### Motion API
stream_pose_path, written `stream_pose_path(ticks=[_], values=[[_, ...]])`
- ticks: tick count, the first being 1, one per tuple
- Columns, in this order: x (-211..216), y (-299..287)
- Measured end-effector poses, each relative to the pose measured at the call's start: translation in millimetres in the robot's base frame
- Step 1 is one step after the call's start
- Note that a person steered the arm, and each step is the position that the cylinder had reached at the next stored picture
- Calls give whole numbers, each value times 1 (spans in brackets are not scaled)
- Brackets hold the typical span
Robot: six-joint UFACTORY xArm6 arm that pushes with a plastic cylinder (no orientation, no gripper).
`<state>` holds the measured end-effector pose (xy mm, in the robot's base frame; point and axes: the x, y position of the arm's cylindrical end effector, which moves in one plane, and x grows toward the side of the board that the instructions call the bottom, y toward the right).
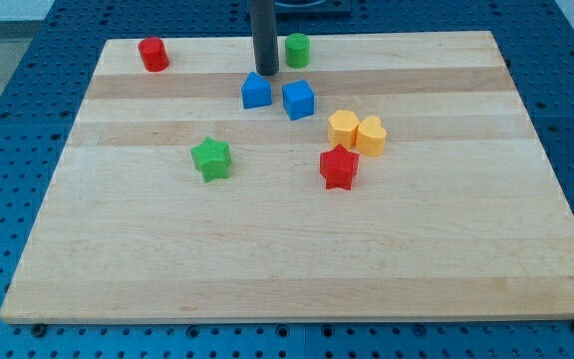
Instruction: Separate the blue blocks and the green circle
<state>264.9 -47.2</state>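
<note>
Two blue blocks sit near the view's top centre: a blue block with a peaked top point(256, 91) and a blue cube point(298, 100) just to its right, a small gap between them. The green circle point(297, 49) stands above them, near the board's top edge. My tip point(266, 72) is at the end of the dark rod, directly above the left blue block, touching or nearly touching its top edge, and down-left of the green circle.
A red cylinder point(152, 54) stands at the top left. A green star point(210, 159) lies left of centre. Two yellow blocks point(343, 129) point(371, 136) sit side by side, with a red star point(339, 168) just below them. The wooden board point(287, 269) lies on a blue pegboard.
</note>
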Motion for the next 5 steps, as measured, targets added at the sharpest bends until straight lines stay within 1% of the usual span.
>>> stream_pose_path(ticks=[2,3,4,5], values=[[0,-10],[2,-44],[16,-76],[44,-107]])
